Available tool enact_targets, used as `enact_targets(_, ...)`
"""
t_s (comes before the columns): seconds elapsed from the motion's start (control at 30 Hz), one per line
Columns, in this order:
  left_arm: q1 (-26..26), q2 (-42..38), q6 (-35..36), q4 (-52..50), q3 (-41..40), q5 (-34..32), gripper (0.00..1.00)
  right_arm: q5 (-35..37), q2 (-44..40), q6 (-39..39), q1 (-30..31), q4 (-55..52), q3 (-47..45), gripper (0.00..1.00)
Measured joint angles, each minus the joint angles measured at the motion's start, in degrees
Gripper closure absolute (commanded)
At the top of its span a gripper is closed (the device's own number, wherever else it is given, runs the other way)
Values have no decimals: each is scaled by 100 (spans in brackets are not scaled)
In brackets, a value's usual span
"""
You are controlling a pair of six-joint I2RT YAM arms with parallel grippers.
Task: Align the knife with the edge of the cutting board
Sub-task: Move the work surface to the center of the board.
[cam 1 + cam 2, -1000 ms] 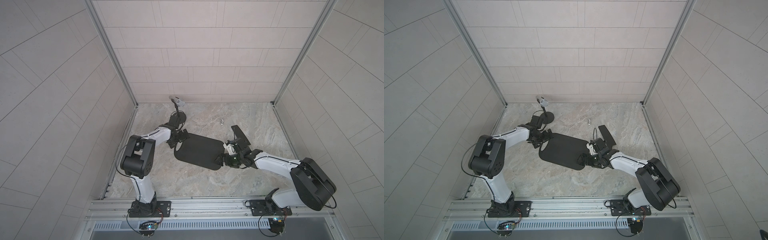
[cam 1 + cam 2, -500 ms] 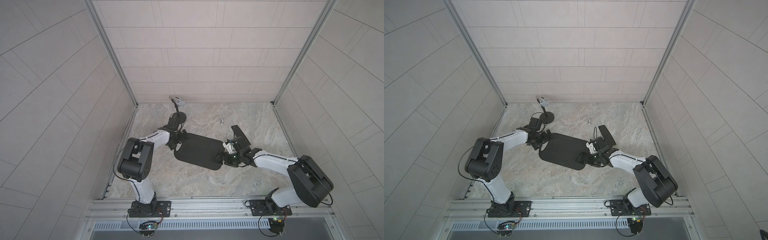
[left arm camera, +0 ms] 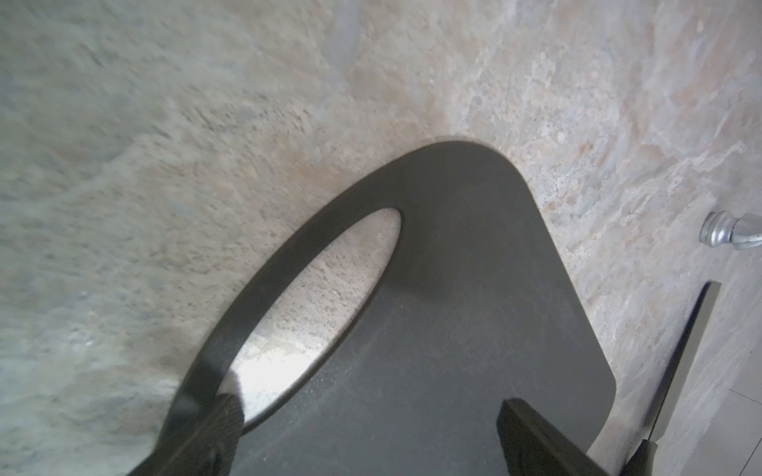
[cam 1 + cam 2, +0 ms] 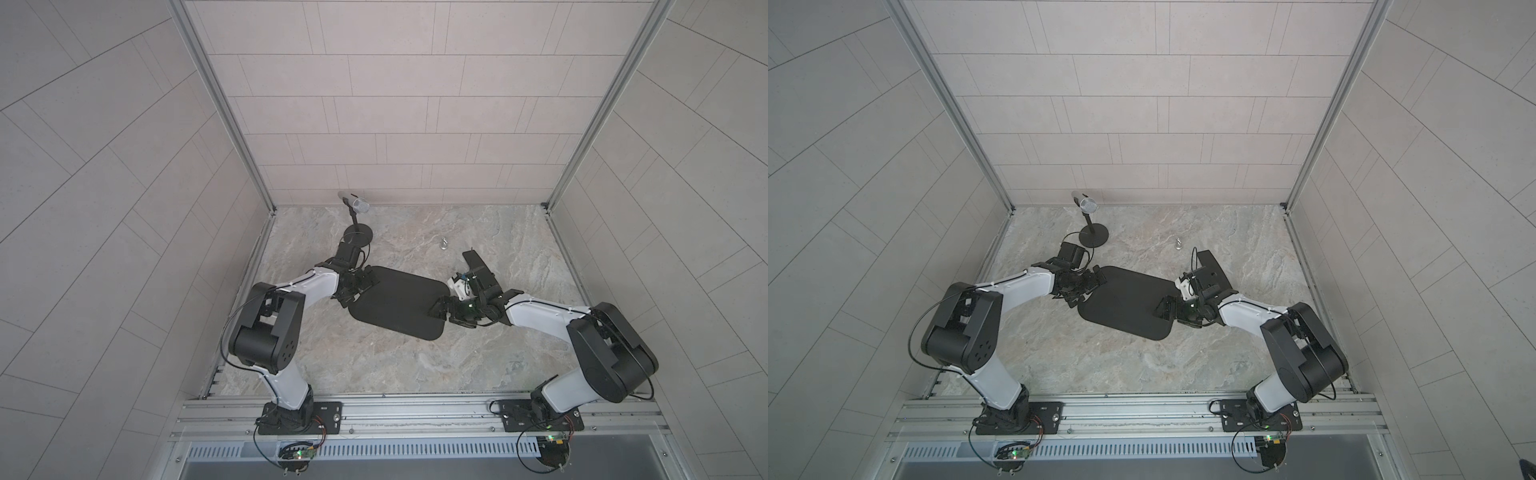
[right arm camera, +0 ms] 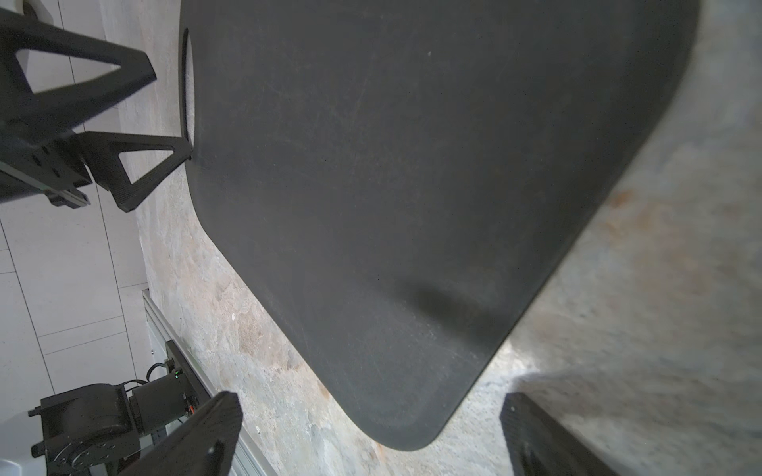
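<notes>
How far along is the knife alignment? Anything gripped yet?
Done: nothing. The knife lies on the table beyond a corner of the cutting board, apart from it, along no edge. In hand: nothing; the left gripper is open at the handle-hole end, the right gripper open around an opposite-end corner. Remaining: grasp or push the knife, then line it up with a board edge.

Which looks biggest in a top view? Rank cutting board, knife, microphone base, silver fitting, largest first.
1. cutting board
2. knife, partly hidden by the right arm
3. microphone base, close to the knife's visible part, so unsure
4. silver fitting
</notes>
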Motion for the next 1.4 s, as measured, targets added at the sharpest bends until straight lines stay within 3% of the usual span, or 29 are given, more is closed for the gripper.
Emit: enact_targets(1.4, -1104, -175, -387, 245, -286, -511, 0, -166, 490, -662, -815, -245, 535, 0)
